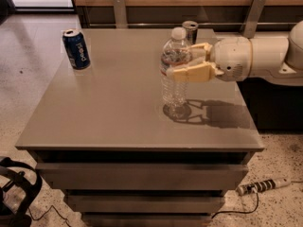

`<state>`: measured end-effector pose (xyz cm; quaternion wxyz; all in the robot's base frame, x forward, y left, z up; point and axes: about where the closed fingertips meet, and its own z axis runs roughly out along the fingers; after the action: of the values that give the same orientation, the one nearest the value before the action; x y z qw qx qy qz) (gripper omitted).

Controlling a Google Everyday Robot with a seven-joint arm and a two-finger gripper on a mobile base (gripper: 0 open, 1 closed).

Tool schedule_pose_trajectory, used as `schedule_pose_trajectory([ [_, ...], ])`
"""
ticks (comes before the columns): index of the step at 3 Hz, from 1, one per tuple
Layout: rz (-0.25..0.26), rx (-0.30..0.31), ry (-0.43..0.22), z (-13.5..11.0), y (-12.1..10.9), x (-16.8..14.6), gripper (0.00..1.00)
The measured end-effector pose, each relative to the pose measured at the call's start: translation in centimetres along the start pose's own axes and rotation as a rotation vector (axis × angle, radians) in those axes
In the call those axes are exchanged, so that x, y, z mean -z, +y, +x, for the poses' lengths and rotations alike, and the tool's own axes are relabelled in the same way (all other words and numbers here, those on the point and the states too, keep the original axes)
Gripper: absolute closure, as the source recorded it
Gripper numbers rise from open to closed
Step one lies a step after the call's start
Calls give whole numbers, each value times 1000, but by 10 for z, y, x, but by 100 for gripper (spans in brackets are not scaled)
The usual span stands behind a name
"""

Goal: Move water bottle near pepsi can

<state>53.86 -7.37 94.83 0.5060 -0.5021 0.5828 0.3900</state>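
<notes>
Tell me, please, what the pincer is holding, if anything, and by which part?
The pincer, over the table, holds the water bottle around the middle of its body, one finger on each side.

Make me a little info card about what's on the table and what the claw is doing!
claw: over the right side of the table, shut on the water bottle
water bottle: upright, clear, white cap, right of the table's middle
pepsi can: upright, far left corner, well apart from the bottle
silver can: by the far edge, behind the bottle
table: grey top, drawers below
floor: power strip at lower right
job left: bottle not yet near the pepsi can
</notes>
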Motion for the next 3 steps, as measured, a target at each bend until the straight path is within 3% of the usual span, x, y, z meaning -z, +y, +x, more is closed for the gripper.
schedule_pose_trajectory([
  [1,59,-18,-6,-13,-31,-26,100],
  [2,145,-8,-27,-22,-56,-63,100],
  [3,195,18,-42,-32,-77,-99,100],
])
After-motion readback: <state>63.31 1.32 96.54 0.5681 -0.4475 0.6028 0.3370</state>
